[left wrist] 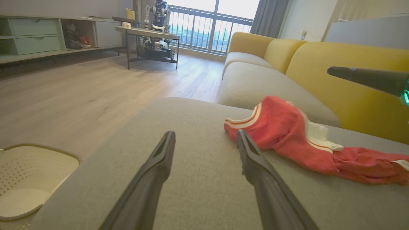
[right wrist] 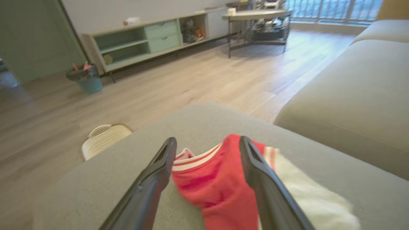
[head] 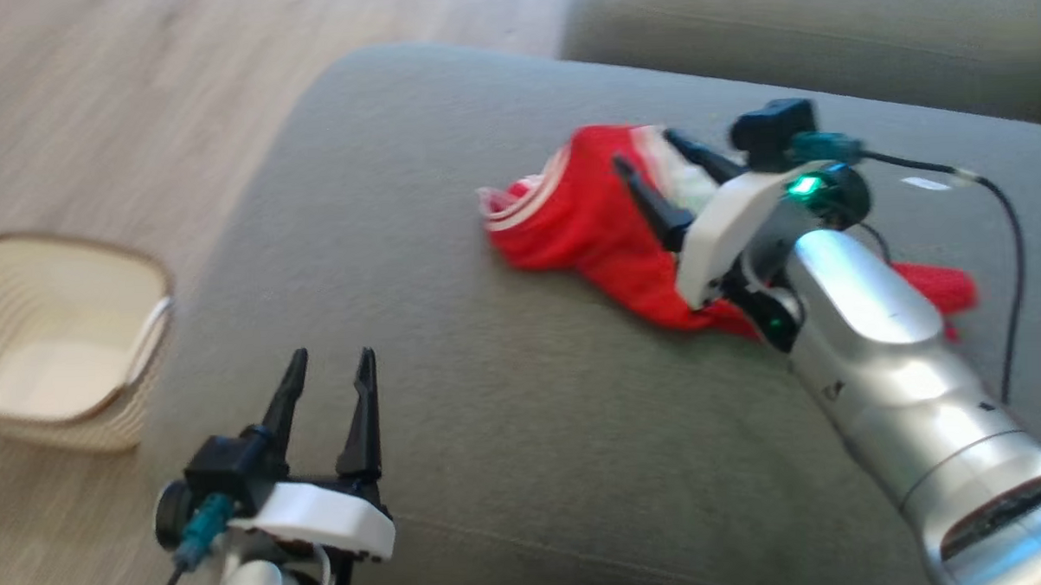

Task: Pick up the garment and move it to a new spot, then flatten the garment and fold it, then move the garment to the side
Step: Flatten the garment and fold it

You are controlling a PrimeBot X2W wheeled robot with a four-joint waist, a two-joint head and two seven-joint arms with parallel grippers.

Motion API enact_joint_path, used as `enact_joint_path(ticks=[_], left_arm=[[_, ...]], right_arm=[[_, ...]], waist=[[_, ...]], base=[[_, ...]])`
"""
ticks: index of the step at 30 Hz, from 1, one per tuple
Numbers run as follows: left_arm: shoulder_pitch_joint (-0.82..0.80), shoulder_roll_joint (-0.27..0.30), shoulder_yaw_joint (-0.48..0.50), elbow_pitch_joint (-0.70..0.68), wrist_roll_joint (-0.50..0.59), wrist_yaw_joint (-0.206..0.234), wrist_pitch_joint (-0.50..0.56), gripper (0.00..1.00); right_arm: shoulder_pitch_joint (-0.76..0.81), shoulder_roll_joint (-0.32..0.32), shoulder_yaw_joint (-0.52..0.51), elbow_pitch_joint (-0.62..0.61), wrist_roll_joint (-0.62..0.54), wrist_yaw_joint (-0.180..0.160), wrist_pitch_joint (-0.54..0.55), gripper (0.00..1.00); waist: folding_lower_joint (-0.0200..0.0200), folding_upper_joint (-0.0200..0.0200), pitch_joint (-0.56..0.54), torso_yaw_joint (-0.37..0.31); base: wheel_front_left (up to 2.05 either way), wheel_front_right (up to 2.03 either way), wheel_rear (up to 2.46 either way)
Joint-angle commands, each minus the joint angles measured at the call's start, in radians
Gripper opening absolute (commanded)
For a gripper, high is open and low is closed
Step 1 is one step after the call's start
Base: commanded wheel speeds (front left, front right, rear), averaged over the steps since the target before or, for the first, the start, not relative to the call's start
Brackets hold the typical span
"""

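The garment (head: pixel 587 225) is red with white striped trim and lies crumpled on the grey cushion (head: pixel 453 347), right of centre. My right gripper (head: pixel 645 147) hovers over it, open, fingers spread above the cloth and holding nothing. In the right wrist view the garment (right wrist: pixel 214 182) lies between and below the two fingers. My left gripper (head: pixel 328 361) stands open at the lower left, over bare cushion, well apart from the cloth. From the left wrist the garment (left wrist: pixel 287 137) stretches to the right of that gripper (left wrist: pixel 206 134).
A cream basket (head: pixel 54 335) stands on the wooden floor left of the cushion. A second grey cushion (head: pixel 805 23) lies beyond, with a yellow sofa back (left wrist: pixel 335 64). A cable (head: pixel 1003 215) trails from the right wrist. Shelves (right wrist: pixel 143 41) and a table (left wrist: pixel 147 35) stand far off.
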Motion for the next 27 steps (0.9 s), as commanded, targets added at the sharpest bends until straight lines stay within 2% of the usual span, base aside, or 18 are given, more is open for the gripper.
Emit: enact_joint_path(ticks=[1,6,12,19,24,27], left_arm=[[-0.05,-0.001,0.038,-0.044,0.003,0.0,-0.008,1.0],[-0.067,-0.001,0.065,-0.077,0.001,0.006,-0.008,1.0],[-0.078,-0.001,0.098,-0.112,-0.009,0.034,-0.008,1.0],[-0.088,-0.001,0.116,-0.099,-0.003,0.049,-0.008,1.0],[-0.158,0.0,0.093,-0.034,0.062,0.032,-0.008,1.0],[-0.243,0.005,0.061,0.054,0.112,0.025,-0.008,1.0]], right_arm=[[-0.03,-0.002,-0.007,-0.02,-0.009,0.0,-0.028,1.0],[0.008,-0.06,-0.076,-0.046,-0.035,0.0,-0.105,1.0],[0.157,-0.096,-0.228,-0.178,-0.06,0.0,-0.129,1.0],[0.394,-0.038,-0.429,-0.405,-0.147,0.0,-0.13,1.0],[0.457,0.001,-0.468,-0.518,-0.192,0.0,-0.123,1.0],[0.471,0.011,-0.477,-0.573,-0.201,0.0,-0.108,1.0]], waist=[[0.0,0.0,-0.023,-0.091],[0.0,0.0,-0.03,-0.214],[0.0,0.0,-0.019,-0.332],[0.0,0.0,0.022,-0.431],[0.0,0.0,0.079,-0.488],[0.0,0.0,0.117,-0.521]], base=[[0.0,0.0,0.0],[0.0,0.0,0.0],[0.0,0.0,0.0],[0.0,0.0,0.0],[0.0,0.0,0.0],[0.0,0.0,0.0]])
